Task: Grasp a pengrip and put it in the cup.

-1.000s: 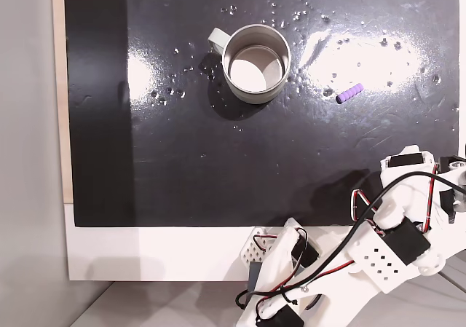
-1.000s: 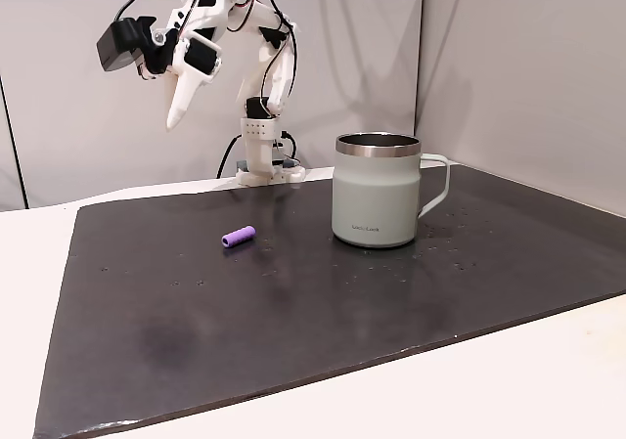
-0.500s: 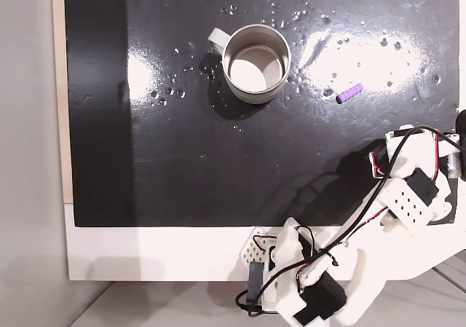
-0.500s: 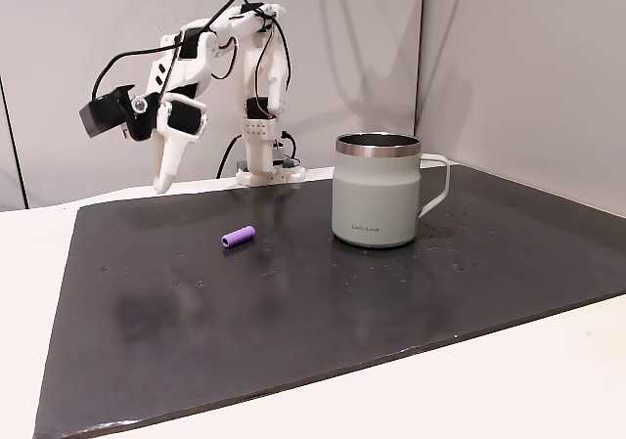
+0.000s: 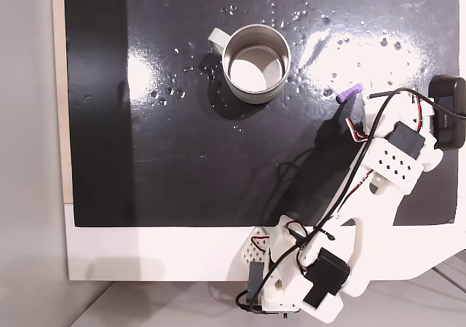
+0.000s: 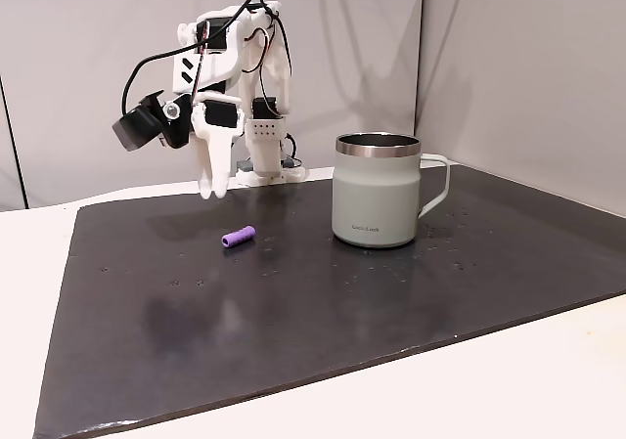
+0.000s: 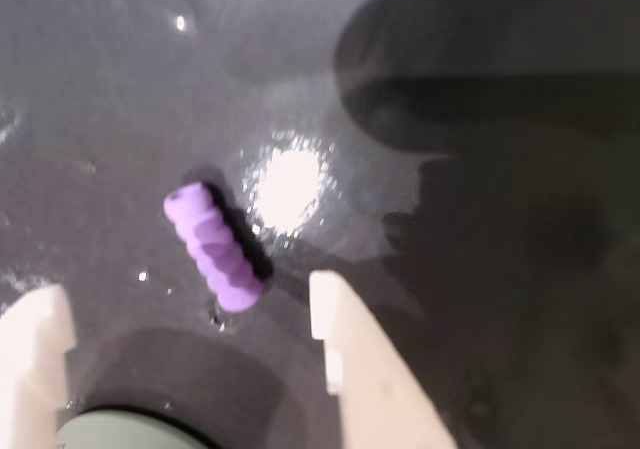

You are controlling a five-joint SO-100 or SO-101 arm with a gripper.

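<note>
The pincer (image 7: 190, 319) hangs above the black mat, fingers apart and empty, straddling the line to the pengrip (image 7: 213, 247) for a descent. The pengrip lies flat on the mat, well apart from the upright cup (image 6: 379, 190), whose open mouth can receive it.

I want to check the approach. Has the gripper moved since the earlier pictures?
Yes. In the side fixed view the gripper has come down and moved right, toward the pengrip, which lies where it was, left of the cup.
</note>
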